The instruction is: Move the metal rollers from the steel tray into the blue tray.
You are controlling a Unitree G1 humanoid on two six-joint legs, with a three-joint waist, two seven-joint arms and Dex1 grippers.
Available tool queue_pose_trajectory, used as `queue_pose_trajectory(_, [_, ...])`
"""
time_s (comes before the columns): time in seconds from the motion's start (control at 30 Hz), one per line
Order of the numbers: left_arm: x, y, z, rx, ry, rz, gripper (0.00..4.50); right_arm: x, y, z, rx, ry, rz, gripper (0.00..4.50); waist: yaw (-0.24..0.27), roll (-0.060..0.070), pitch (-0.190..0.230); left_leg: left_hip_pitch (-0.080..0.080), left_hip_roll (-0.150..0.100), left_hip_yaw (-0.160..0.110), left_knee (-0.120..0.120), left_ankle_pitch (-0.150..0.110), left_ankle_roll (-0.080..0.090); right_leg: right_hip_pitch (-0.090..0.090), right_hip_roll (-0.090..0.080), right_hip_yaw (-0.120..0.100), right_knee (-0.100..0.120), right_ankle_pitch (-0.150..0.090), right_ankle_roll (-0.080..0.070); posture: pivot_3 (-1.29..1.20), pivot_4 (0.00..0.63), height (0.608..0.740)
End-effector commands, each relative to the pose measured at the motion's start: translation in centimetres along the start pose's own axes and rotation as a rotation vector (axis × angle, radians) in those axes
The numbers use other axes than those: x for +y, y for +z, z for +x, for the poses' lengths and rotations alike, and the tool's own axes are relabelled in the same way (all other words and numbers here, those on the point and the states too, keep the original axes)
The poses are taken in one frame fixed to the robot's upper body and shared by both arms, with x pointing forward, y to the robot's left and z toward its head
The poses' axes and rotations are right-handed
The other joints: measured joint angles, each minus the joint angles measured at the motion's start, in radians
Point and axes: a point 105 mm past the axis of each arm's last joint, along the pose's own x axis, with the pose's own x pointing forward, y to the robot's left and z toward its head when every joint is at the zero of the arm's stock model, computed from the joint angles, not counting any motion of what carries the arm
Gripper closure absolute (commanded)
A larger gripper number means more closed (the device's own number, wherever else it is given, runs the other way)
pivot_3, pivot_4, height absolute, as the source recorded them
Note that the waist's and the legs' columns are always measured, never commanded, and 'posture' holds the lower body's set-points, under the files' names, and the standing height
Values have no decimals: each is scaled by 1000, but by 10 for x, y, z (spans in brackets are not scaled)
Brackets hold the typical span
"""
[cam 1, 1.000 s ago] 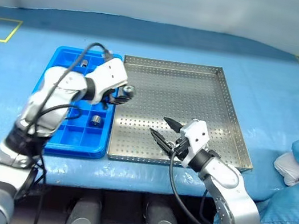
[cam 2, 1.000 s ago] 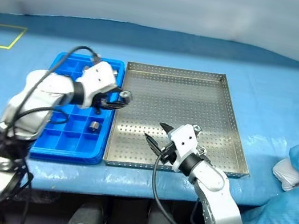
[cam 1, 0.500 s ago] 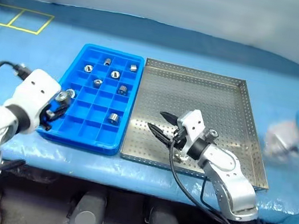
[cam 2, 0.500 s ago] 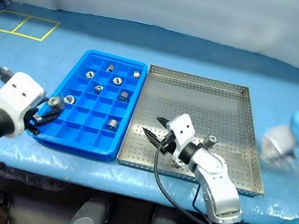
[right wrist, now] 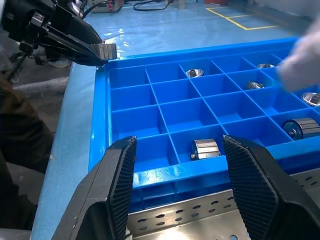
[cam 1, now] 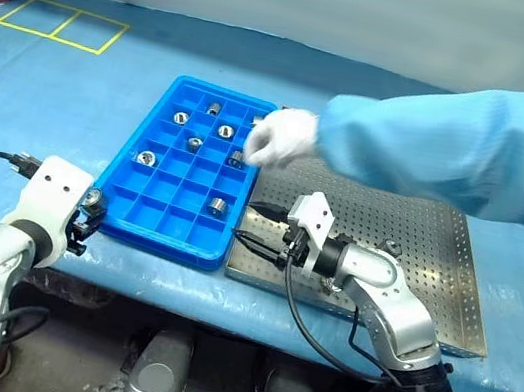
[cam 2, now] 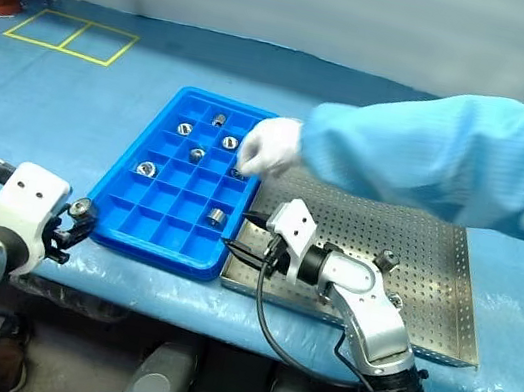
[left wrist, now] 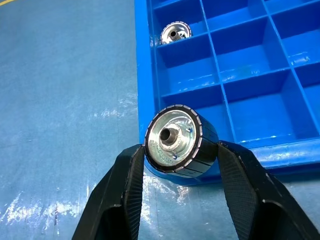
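Observation:
The blue tray [cam 1: 162, 201] lies at centre left with several metal rollers [cam 1: 215, 208] in its compartments. Beside it on the right sits the steel tray [cam 1: 435, 249], its perforated floor partly under a person's sleeve. My left gripper [cam 1: 89, 211] hangs just off the blue tray's near left corner. It is shut on a metal roller [left wrist: 175, 137], which sits end-on between the two fingers [left wrist: 125, 175]. My right gripper [cam 1: 255, 225] stands open over the seam between the two trays, pointing toward the blue tray [right wrist: 165, 117], with nothing between its fingers.
A person's white-gloved hand [cam 1: 282, 139] and light blue sleeve [cam 1: 455, 139] reach in from the right over the blue tray's far right compartments. The table is covered in blue sheeting [cam 1: 54, 109], with a yellow taped square [cam 1: 64, 24] at the far left.
The view has swung. My left gripper carried the roller from the trays' seam across the blue tray to beyond its near left corner. The right gripper edged left. A person's arm reached in.

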Motion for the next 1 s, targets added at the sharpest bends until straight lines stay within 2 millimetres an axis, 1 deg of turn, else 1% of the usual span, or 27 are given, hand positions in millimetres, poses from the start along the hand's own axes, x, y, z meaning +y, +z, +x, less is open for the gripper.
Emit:
queue_pose_trajectory(0.03, [0,8,7,-33,3,18,2252,0,13,-2,-33,-17,-54,1596,0,0,0,0,0,0,0,0,0,0,0,0,0,0,0,323,150,740])
queue_pose_trajectory(0.13, [-1,9,12,-41,-14,31,2252,1,12,-3,-33,-28,-56,1596,-2,0,0,0,0,0,0,0,0,0,0,0,0,0,0,309,150,740])
queue_pose_trajectory(0.2, [2,10,15,-41,4,33,1766,2,12,-3,-34,-33,-58,1596,-4,0,0,-1,0,0,0,0,0,-1,0,0,0,0,0,298,150,740])
queue_pose_trajectory(0.23, [2,11,17,-42,1,37,1617,2,11,-3,-33,-38,-60,1596,-5,0,0,-1,0,1,0,0,0,-1,0,0,0,0,0,298,150,740])
queue_pose_trajectory(0.37, [1,16,19,-54,-4,30,290,2,10,-4,-29,-54,-63,1596,-8,0,0,-1,0,1,0,0,0,-1,-1,0,-1,0,0,282,150,740])
queue_pose_trajectory(0.47, [-3,26,18,-109,-35,19,290,1,9,-5,-26,-66,-62,1596,-11,0,0,-1,0,1,0,0,0,-1,-1,0,-1,0,0,275,150,740])
queue_pose_trajectory(0.57, [-19,51,15,-252,-127,0,290,0,8,-7,-21,-79,-62,1596,-10,0,0,-1,0,1,0,0,0,-1,-1,0,-1,0,0,260,150,740])
queue_pose_trajectory(0.67, [-45,76,13,-380,-280,-5,290,-4,5,-10,4,-112,-54,1596,-12,0,0,-2,-1,1,0,0,0,-1,-1,0,-1,0,0,235,150,740])
queue_pose_trajectory(0.73, [-63,86,14,-418,-382,25,290,-9,0,-15,42,-154,-54,1596,-15,0,0,-2,-1,1,0,0,0,-1,-1,0,-1,0,0,214,150,740])
queue_pose_trajectory(0.77, [-70,90,15,-427,-420,43,290,-11,-2,-17,59,-171,-57,1596,-16,0,0,-2,-1,1,0,0,0,-1,-1,0,-1,0,0,195,150,740])
queue_pose_trajectory(0.87, [-99,103,20,-466,-582,115,290,-14,-6,-31,105,-218,-72,1596,-23,0,0,-2,-1,1,0,0,0,-1,-2,0,-1,0,0,151,150,740])
queue_pose_trajectory(0.93, [-117,109,27,-486,-666,177,290,-10,-6,-40,121,-227,-86,1596,-34,0,0,-2,-1,1,1,0,0,-1,-2,0,-2,0,0,115,150,740])
queue_pose_trajectory(1.0, [-130,110,34,-482,-736,225,290,-7,-6,-46,143,-240,-103,1596,-52,0,0,-3,-1,2,1,0,0,-1,-2,1,-2,0,0,54,150,740])
